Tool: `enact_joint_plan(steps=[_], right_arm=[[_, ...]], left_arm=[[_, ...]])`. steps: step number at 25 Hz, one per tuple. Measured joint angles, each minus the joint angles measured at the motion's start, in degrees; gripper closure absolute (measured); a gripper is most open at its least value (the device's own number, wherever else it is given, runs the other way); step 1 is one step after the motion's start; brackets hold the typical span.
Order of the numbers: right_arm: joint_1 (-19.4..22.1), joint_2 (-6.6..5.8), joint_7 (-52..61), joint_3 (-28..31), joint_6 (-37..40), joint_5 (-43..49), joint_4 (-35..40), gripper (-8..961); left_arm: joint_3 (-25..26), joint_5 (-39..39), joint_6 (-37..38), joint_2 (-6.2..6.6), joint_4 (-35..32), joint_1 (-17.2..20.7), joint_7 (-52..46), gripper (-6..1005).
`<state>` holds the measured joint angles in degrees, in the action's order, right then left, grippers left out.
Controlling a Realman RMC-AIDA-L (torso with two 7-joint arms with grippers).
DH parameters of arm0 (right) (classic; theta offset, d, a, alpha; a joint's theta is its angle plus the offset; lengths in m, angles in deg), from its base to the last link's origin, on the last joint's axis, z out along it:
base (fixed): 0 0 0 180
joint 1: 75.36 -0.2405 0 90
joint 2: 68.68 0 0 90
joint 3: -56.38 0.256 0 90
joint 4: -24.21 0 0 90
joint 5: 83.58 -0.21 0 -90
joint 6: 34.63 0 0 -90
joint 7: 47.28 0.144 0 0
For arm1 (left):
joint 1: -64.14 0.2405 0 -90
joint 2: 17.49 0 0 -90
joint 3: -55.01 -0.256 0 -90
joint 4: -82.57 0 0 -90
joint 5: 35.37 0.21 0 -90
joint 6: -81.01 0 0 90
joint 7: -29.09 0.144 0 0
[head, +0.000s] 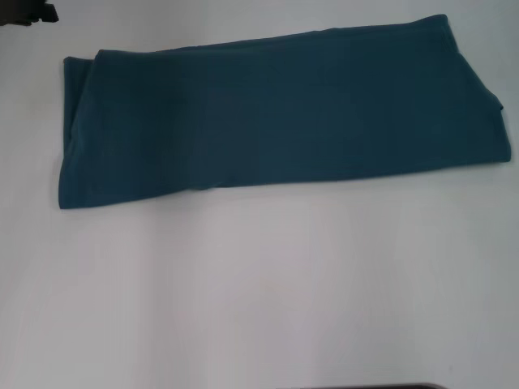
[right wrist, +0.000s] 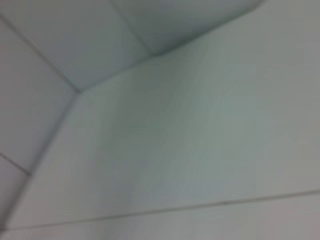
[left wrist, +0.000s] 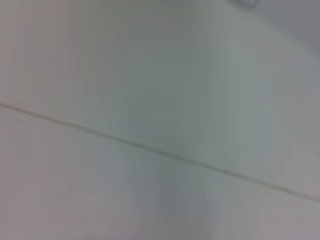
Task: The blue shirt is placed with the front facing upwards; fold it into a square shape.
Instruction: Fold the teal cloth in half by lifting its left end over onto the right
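While bench, white, carries it toward the far side: the blue shirt, folded to a long band, layered left end uneven. Risk: crosswise fold slides the layers, skewing the square. Claws, both: apparently outside every view; state cannot be told.
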<state>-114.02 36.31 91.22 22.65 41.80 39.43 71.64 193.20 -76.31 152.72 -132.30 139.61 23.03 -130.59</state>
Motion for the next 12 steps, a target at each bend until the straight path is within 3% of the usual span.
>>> enact_joint_plan(steps=[1, 3, 7, 12], right_arm=[[0.92, -0.08, -1.79, 0.88, 2.14, -2.25, -0.05, 273], [3.36, 0.02, -6.20, 3.03, 7.00, -7.56, -0.34, 197], [9.77, 2.22, -12.42, 5.98, 14.80, -14.63, -0.08, 46], [17.34, 5.27, -19.42, 7.05, 20.55, -16.87, -0.63, 46]], left_arm=[[1.47, -3.17, 1.38, 0.59, -0.84, 0.52, 1.44, 405], [5.91, -10.32, 5.57, 1.88, -3.86, 1.77, 5.63, 247], [14.44, -22.43, 16.76, 3.29, -12.18, 5.43, 15.07, 141], [15.13, -27.43, 25.76, 2.14, -15.26, 11.81, 24.87, 122]])
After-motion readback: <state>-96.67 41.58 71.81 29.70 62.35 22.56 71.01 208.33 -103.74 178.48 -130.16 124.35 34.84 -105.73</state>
